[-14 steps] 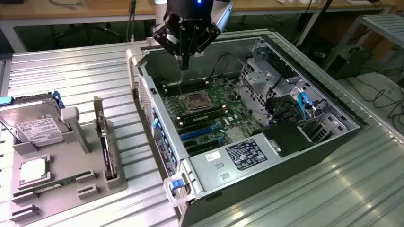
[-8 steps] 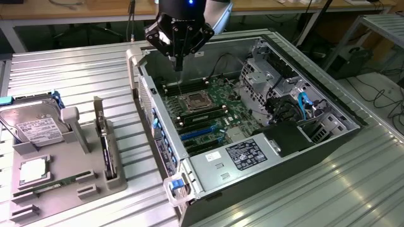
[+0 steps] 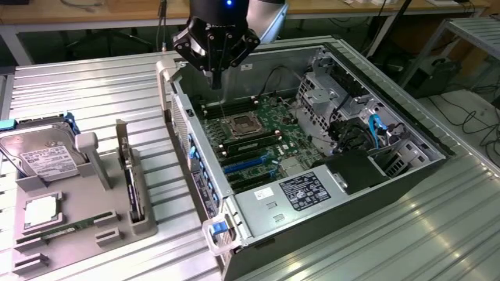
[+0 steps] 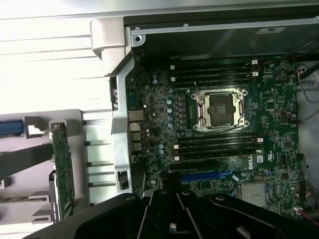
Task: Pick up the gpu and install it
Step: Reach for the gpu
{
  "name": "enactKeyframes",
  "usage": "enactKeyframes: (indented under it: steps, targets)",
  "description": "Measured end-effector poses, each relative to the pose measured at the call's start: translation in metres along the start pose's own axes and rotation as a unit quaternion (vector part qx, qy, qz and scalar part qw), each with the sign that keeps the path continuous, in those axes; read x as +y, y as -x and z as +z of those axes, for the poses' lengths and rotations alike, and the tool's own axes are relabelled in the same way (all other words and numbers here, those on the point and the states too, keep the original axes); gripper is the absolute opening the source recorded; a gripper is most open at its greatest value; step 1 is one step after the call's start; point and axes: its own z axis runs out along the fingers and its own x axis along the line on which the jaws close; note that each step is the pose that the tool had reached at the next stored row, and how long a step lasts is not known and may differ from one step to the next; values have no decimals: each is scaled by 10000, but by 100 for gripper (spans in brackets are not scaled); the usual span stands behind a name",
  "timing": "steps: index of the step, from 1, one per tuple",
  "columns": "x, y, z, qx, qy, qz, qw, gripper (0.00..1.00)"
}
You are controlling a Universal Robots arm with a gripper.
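- The gripper [image 3: 216,81] is hanging over the upper left corner of the open computer case [image 3: 234,202] in the exterior view, its fingers drawn together and gripping nothing
- The gpu [image 3: 131,175] is sitting well apart from it, standing on edge in a slot of the grey holder [image 3: 86,225] at the exterior view's lower left; in the wrist view its green board [image 4: 64,169] is facing the camera edge-up, so the pick-up is not yet made
- Risk, as I am judging it: the card is standing thin and tall in a narrow slot, so a grip that is off-centre or tilted could be jamming it against the holder walls as it lifts
- Risk: the CPU socket [image 3: 238,124] is lying open just under the gripper, and the memory sticks and cables around it are crowding the motherboard [image 3: 273,140], so a low or swinging pass could be knocking them
- Risk: the pale bracket end could be catching on the case's side wall beside the blue slots [image 3: 246,165] if the card is coming in skewed
- Writing: white lettering that looks like "DELL" [image 4: 259,158] is showing on the motherboard; the hard drive [image 3: 43,155] and the power supply's label [image 3: 305,190] are carrying print too small to read
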Motion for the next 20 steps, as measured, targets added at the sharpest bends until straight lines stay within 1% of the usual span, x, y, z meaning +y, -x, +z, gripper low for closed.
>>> enactKeyframes:
  steps: [9, 20]
  targets:
    - [-10, -65, 0, 0, 0, -1, 10000, 11]
    - [-25, -180, 3, 0, 0, -4, 10000, 11]
